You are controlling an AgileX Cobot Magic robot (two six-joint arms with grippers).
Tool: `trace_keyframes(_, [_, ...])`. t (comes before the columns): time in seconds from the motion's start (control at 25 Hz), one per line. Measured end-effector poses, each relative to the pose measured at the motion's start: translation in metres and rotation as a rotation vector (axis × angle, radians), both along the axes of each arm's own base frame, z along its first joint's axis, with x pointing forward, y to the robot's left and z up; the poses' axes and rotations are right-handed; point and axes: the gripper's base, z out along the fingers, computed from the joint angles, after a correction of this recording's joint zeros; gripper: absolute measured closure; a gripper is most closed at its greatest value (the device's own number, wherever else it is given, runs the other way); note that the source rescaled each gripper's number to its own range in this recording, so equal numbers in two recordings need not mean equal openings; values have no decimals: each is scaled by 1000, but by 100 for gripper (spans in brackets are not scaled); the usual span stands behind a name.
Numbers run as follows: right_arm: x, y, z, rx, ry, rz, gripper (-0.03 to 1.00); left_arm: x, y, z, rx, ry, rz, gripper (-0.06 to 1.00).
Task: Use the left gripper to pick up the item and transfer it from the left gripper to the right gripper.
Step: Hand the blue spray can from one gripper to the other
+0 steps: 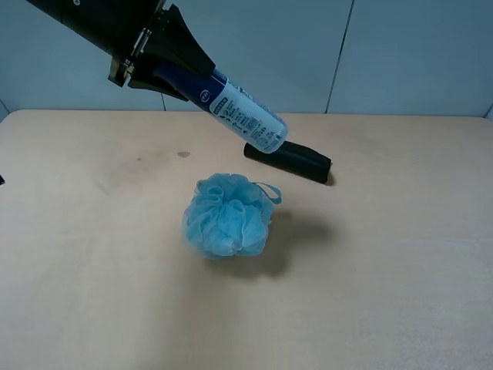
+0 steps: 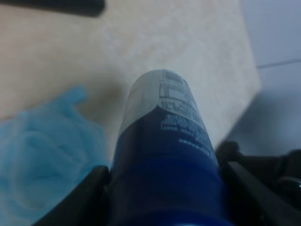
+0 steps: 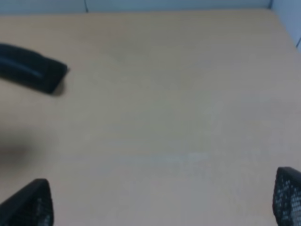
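Above the counter [image 1: 400, 277], left gripper [image 1: 179, 73] fingers clamped on the item [image 1: 243, 116], held tilted over the bath puff [image 1: 227, 216]. Pickup looks done, handover pending. Right gripper [image 3: 160, 202] fingers apart, empty; next it must reach the white end.

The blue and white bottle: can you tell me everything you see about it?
The bottle is a slim cylinder, dark blue at one end and white with small print at the other. It looks like smooth plastic. The left gripper has its jaws shut on the blue end, holding it tilted in the air, white end pointing down toward the table. Nothing else touches it.
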Motion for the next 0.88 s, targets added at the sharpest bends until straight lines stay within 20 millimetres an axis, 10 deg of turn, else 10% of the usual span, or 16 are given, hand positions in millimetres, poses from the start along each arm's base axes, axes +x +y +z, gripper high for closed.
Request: trace_keyframes(0.88, [128,84,68,-154,69,800,-3,-3,-3,-3,-46,13,-85,93])
